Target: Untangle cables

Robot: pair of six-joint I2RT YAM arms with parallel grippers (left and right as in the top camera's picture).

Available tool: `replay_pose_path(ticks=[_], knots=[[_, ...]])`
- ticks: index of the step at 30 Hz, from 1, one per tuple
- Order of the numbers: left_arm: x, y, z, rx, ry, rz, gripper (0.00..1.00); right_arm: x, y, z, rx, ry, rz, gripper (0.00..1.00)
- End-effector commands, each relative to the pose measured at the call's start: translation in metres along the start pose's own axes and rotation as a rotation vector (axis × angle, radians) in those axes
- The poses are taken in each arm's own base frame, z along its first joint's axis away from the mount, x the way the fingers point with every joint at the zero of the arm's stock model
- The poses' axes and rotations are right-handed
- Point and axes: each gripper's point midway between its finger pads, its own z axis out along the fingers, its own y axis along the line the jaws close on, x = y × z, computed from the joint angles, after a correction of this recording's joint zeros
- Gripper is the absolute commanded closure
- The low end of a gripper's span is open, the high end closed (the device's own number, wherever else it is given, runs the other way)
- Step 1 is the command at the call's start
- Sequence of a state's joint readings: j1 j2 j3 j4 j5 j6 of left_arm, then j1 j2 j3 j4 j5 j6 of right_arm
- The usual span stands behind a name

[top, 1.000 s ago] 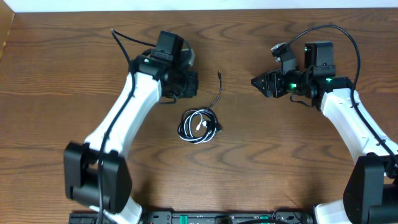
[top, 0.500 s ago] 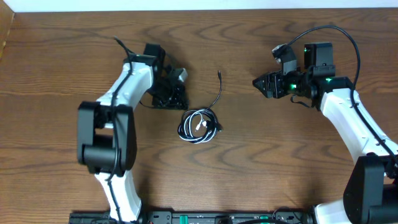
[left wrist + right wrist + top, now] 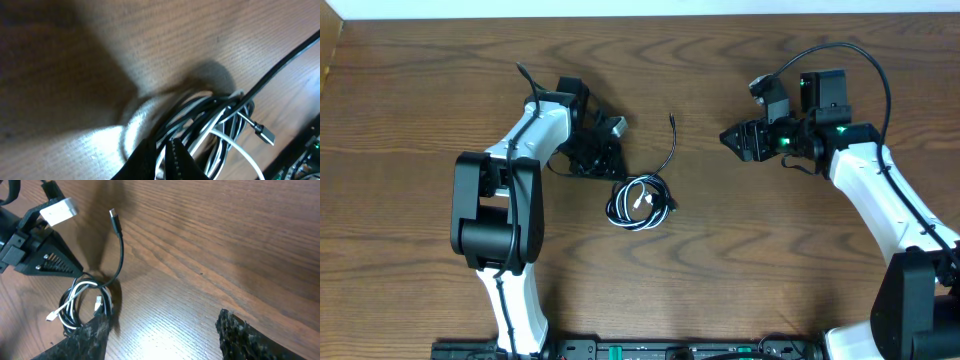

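The black and white cables [image 3: 640,202] lie coiled together in a small bundle at the table's middle. A loose black tail runs up to a plug end [image 3: 673,120]. My left gripper [image 3: 607,163] is just up-left of the bundle. In the left wrist view its fingers [image 3: 163,157] are nearly together, tips at the edge of the coil [image 3: 215,117], holding nothing I can make out. My right gripper [image 3: 728,137] is open and empty, well right of the plug. The right wrist view shows its wide-spread fingers [image 3: 165,345], the bundle [image 3: 82,300] and the black plug [image 3: 114,217].
The wooden table [image 3: 770,260] has its far edge along the top of the overhead view. The left arm's own thick black wire [image 3: 525,78] sticks up behind its wrist. The left gripper also shows in the right wrist view [image 3: 40,255].
The left arm has swung its elbow forward and right and brought its gripper down, closer to the bundle. The right gripper has shifted slightly left. The cables have not moved.
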State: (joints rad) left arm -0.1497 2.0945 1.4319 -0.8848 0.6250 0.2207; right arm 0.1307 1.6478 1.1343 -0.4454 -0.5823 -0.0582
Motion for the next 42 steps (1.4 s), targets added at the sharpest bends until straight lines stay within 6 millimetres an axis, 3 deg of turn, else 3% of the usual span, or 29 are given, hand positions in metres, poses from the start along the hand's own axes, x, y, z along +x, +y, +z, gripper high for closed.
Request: replay_pose_path(ticks=[1,6,13,18,20,23,26,30,34,42], knots=[[0.004,0.01,0.007,-0.032,0.021,0.012,0.78,-0.005,0.003,0.001,-0.003,-0.005,-0.002,0.34],[0.007,0.015,0.008,-0.052,0.03,0.026,0.68,-0.005,0.003,0.001,-0.003,-0.005,-0.002,0.34],[0.02,0.002,0.013,0.038,0.061,0.078,0.68,-0.005,0.003,0.001,-0.003,-0.004,-0.002,0.34],[0.029,0.006,0.022,0.036,0.077,0.069,0.68,-0.005,0.003,0.001,-0.004,-0.005,-0.002,0.34],[0.032,0.007,0.023,0.038,0.084,0.064,0.72,-0.005,0.003,0.001,-0.004,-0.005,-0.002,0.34],[0.032,0.006,0.023,0.041,0.083,0.063,0.89,-0.005,0.003,0.001,-0.004,-0.005,-0.002,0.34],[0.027,0.004,0.02,0.042,0.074,0.029,0.92,-0.005,0.004,0.001,-0.005,-0.005,-0.002,0.32],[0.012,-0.024,-0.001,0.142,0.033,0.033,0.93,-0.004,0.012,0.005,-0.018,0.003,-0.018,0.29],[-0.009,-0.06,-0.037,0.227,-0.068,0.097,0.92,-0.007,0.031,0.012,-0.059,-0.004,-0.06,0.29],[-0.019,-0.113,-0.114,0.223,-0.283,0.234,0.93,-0.037,0.075,0.02,-0.143,-0.111,-0.057,0.31]])
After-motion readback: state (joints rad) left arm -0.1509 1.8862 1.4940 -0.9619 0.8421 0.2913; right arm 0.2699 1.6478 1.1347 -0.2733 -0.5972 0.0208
